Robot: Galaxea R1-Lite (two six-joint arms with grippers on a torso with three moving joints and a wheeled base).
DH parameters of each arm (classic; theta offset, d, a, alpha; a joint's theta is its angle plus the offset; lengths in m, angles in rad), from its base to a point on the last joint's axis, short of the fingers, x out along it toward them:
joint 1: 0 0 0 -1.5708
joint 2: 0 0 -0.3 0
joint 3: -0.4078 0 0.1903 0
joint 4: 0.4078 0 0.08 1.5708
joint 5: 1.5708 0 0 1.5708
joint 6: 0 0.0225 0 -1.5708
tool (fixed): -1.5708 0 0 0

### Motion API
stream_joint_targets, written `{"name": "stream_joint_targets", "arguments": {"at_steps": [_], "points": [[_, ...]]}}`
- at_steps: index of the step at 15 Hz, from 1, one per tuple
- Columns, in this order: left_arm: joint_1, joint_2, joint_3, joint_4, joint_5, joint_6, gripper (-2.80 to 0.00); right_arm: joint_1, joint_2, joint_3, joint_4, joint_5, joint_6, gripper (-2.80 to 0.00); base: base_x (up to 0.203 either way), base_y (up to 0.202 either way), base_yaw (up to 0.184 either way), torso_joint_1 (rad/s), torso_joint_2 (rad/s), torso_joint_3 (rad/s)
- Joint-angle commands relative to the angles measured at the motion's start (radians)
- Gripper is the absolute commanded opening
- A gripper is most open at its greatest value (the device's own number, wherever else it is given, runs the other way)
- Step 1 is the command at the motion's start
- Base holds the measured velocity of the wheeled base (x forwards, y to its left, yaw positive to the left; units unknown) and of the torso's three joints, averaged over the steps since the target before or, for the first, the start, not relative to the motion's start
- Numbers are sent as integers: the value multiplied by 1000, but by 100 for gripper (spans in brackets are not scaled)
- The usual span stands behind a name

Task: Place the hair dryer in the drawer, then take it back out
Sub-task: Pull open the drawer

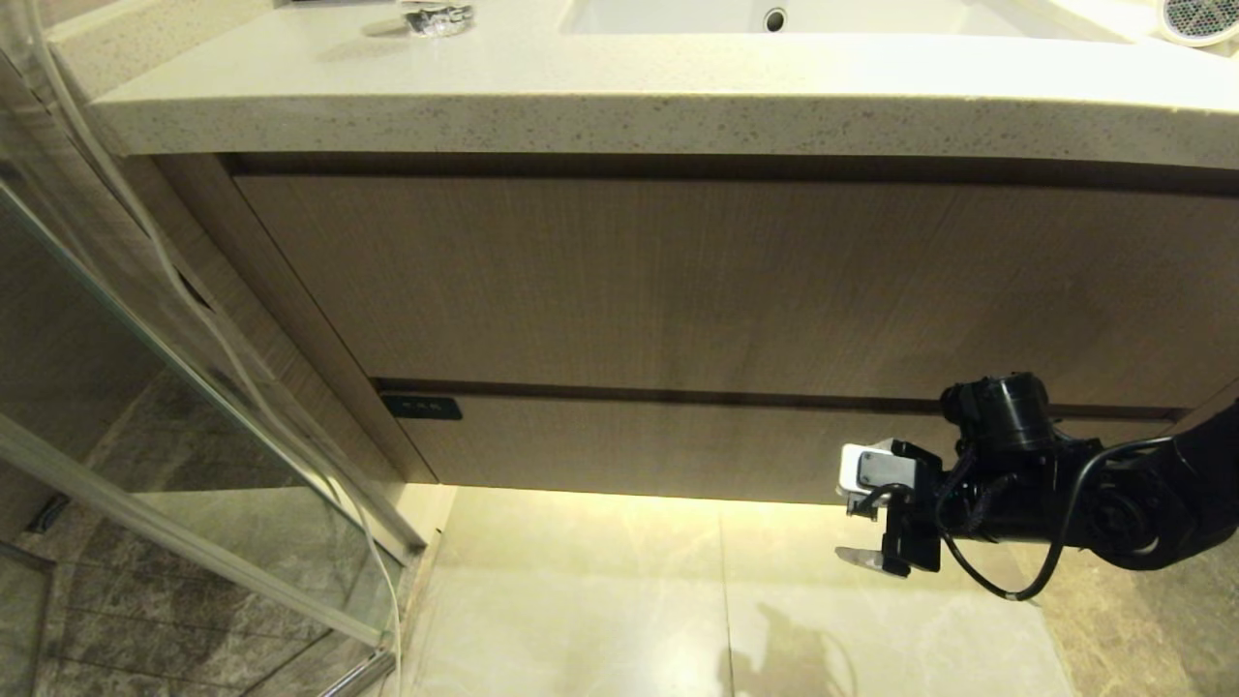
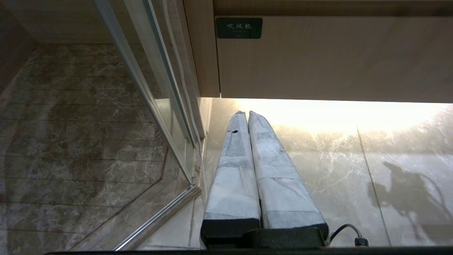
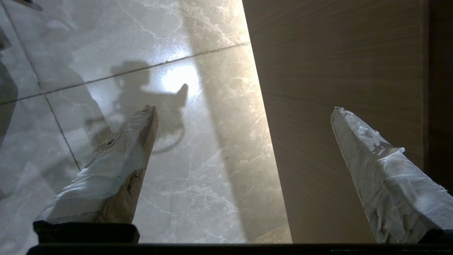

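The wide, shallow light-brown wood-grain drawer [image 1: 678, 440] with its small black rectangular tag [image 1: 421, 407] is seen pushed in flush under the taller plain wood-grain panel [image 1: 678, 281]. The right gripper [image 1: 857, 518] is held low before the drawer's right end, above the pale marble floor [image 1: 581, 600], its fingers [image 3: 116, 156] spread wide and grasping nothing. The left gripper [image 2: 247, 115] is clenched, empty, held back from the tag. Only the round grey mesh grille of the white plastic hair dryer [image 1: 1200, 19] is visible, at the speckled stone bench's [image 1: 581, 106] far right corner.
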State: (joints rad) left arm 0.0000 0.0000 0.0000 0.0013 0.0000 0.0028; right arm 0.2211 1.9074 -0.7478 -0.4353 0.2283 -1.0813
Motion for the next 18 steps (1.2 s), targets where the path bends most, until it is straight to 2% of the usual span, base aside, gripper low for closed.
{"name": "stream_joint_targets", "arguments": {"at_steps": [1, 6, 18], "points": [[0, 0, 0, 0, 0, 0, -280, 14, -34, 21, -10, 11, 5, 0, 0, 0, 0, 0, 0, 0], [0, 0, 0, 0, 0, 0, -280, 41, 0, 7, -129, 40, 68, 0, 0, 0, 0, 0, 0, 0], [0, 0, 0, 0, 0, 0, -280, 92, 163, -20, -412, 46, 77, 0, 0, 0, 0, 0, 0, 0]]}}
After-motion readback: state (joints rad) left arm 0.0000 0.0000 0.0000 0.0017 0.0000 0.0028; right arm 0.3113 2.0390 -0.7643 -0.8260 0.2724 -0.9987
